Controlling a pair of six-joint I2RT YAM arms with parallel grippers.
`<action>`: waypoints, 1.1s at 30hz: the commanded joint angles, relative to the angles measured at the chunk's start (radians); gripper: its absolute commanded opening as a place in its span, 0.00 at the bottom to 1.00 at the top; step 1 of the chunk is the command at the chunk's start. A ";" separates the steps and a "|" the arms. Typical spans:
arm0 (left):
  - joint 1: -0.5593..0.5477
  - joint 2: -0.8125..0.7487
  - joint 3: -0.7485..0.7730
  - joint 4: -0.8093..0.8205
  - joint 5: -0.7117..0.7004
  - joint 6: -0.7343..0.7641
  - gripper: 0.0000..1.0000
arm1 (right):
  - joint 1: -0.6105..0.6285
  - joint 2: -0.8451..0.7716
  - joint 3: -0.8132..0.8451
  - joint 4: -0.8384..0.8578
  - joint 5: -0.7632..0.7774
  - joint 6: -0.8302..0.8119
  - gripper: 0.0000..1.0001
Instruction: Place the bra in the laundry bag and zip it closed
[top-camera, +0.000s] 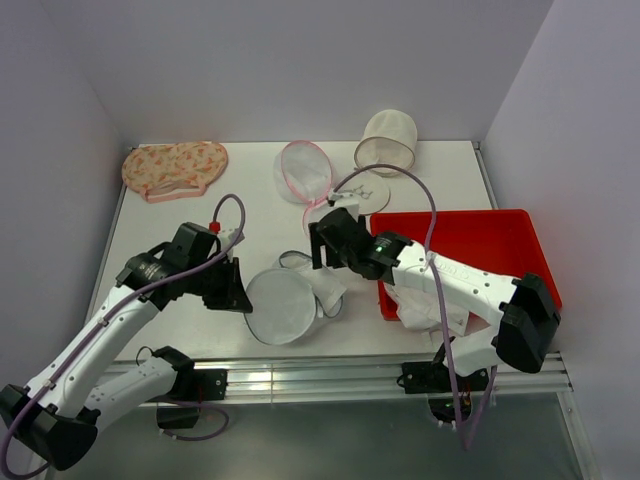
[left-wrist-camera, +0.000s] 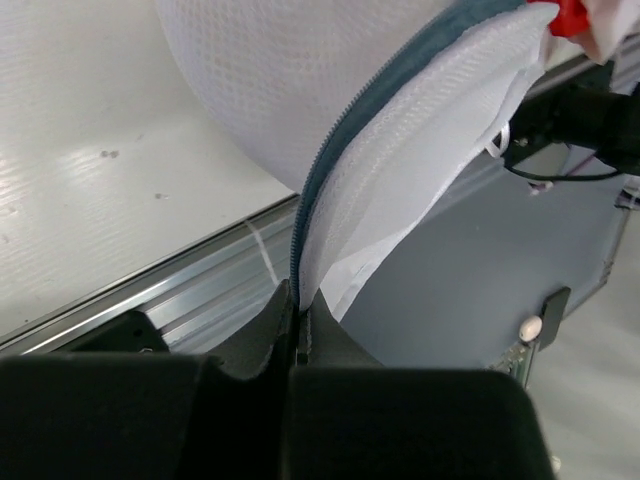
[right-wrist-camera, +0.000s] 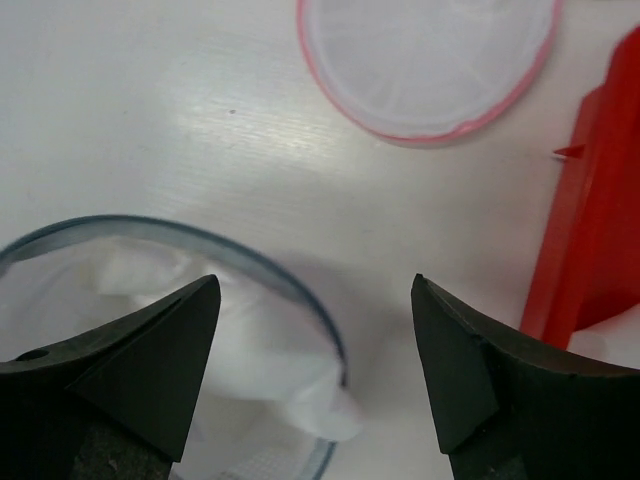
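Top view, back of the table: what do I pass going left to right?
floral bag → pink-rimmed mesh bag → cream mesh bag

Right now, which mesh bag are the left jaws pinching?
The blue-grey-rimmed laundry bag near the front edge; the pink-rimmed bag and cream bag lie farther back, ungripped.

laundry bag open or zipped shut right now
Open: the rim of the laundry bag gapes wide in the right wrist view, with the bra showing inside.
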 joint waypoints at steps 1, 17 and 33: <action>0.023 -0.030 -0.036 0.002 -0.053 0.014 0.00 | -0.075 -0.067 -0.046 0.038 -0.027 0.044 0.84; 0.043 -0.050 -0.126 0.006 -0.059 -0.009 0.00 | -0.117 -0.085 -0.208 0.260 -0.309 0.044 0.78; 0.055 -0.018 -0.123 0.015 -0.050 -0.004 0.00 | -0.077 -0.162 -0.261 0.340 -0.424 0.058 0.76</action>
